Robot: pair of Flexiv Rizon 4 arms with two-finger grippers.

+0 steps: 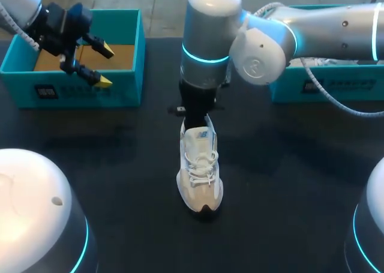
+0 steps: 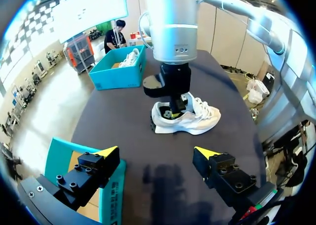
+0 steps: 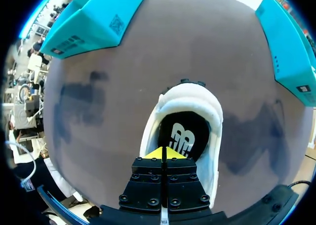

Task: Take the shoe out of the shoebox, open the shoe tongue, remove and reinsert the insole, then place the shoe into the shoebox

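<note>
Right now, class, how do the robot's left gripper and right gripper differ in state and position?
The left gripper is open, its yellow tips wide apart; the right gripper has its tips pressed together. The left gripper hangs over the left shoebox; the right gripper is down at the opening of the white shoe. Both have black fingers with yellow tips.

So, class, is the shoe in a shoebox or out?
Out. The shoe stands upright on the table, between the left shoebox and the right shoebox, touching neither.
</note>
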